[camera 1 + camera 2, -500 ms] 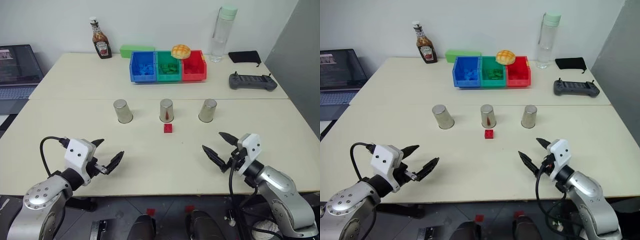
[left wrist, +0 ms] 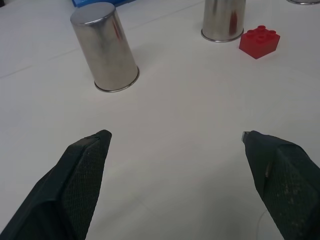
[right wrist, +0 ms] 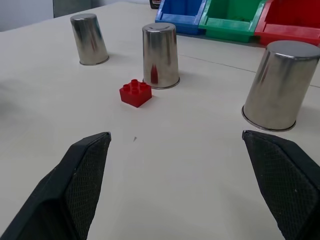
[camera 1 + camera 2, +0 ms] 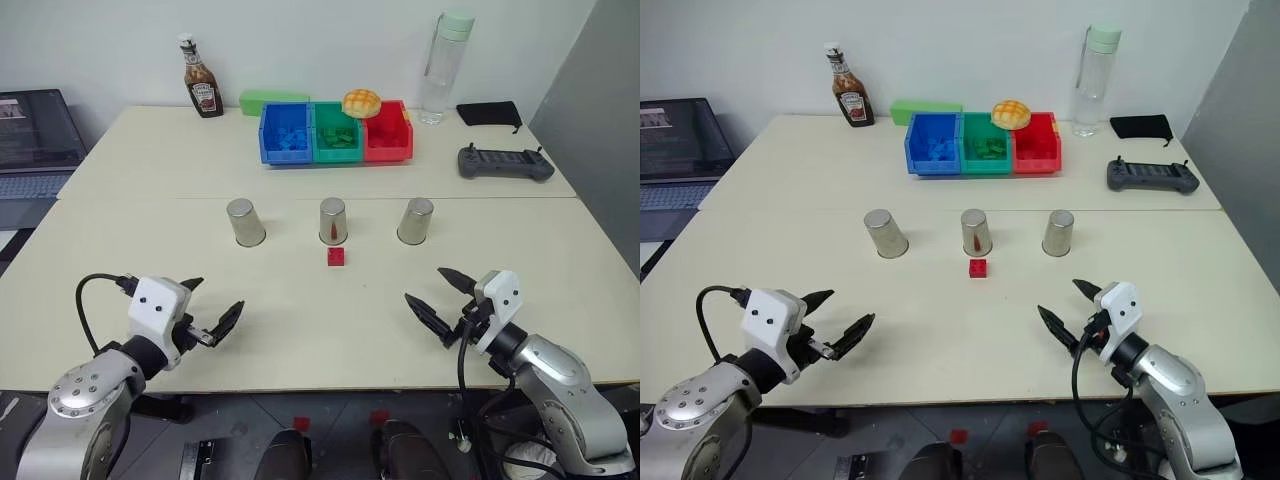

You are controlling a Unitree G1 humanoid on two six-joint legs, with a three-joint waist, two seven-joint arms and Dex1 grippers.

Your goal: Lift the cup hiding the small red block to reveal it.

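Nothing has shifted: both pincers, left (image 4: pixel 212 326) and right (image 4: pixel 441 297), hang spread, empty. Tiny studded red plastic block (image 4: pixel 336 256) sits uncovered just before the middle shiny silver metal cup (image 4: pixel 333 221), so lifting any cup risks pointless toppling.

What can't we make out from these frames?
- Under the three cups: left, middle, right stand mouth-down, their walls hide anything inside, in every view.
- Laptop: cut by the head views' left edge, screen too small to read.
- Blue bin and green bin: contents too small to identify.
- Red block sits uncovered before the middle cup.
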